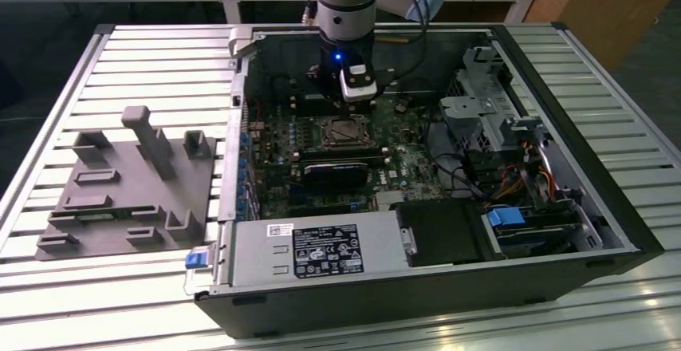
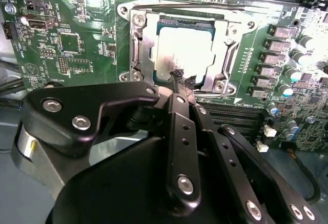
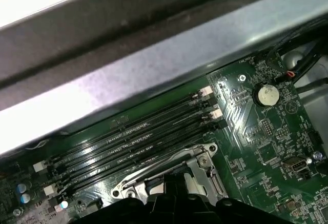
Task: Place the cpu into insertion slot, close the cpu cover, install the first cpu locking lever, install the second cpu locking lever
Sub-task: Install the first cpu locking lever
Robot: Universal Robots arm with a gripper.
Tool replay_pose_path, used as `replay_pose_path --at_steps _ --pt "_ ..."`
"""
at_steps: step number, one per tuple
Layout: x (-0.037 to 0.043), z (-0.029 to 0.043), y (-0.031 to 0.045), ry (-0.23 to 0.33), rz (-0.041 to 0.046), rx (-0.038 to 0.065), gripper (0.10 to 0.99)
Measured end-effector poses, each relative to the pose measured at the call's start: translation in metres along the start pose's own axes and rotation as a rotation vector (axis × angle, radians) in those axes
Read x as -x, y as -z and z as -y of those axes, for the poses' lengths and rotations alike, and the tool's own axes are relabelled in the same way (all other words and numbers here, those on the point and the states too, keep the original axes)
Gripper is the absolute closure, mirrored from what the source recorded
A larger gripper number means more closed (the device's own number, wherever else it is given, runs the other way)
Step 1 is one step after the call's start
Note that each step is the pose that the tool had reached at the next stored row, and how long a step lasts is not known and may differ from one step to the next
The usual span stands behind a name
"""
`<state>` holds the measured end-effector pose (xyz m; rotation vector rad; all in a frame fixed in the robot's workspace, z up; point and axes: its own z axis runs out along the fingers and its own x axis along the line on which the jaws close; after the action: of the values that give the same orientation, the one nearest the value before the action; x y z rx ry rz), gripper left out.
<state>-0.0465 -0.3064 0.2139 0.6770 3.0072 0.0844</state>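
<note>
**Operator:** Report the work area, largest items first.

**Inspector:** A slatted metal table carries an open computer case, which occupies the centre and the exterior view's right. A grey fixture plate lies on the table at the exterior view's left, just beside the case. The arm enters at the upper middle of the exterior view and reaches down into the case.

**Operator:** Contents of the case?

**Inspector:** A power supply sits along the lower edge of the case opening in the exterior view. A drive cage stands at the exterior view's right. The green motherboard lies flat at the frame's centre.

**Operator:** Gripper status?

**Inspector:** In the second wrist view the gripper has its fingers drawn together, with the tips meeting at the edge of the socket. Nothing is pinched between them.

**Operator:** Location of the task parts?

**Inspector:** The cpu cover lies flat over the socket and frames the cpu. The cpu is seated in the socket, its silver-grey top showing through the cover's opening. In the first wrist view a thin lever rod runs along the socket edge facing the memory slots. A coin cell sits on the board, well apart from the socket.
</note>
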Motion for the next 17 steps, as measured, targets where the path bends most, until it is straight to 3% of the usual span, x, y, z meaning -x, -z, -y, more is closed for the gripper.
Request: replay_pose_path --at_steps 4,13,17 --pt "0.0013 0.0027 0.0002 0.000 0.0000 0.000 0.984" --pt "0.0096 0.0202 0.0009 0.000 0.0000 0.000 0.984" --pt "0.0107 0.0226 0.0009 0.017 -0.0011 0.001 0.984"
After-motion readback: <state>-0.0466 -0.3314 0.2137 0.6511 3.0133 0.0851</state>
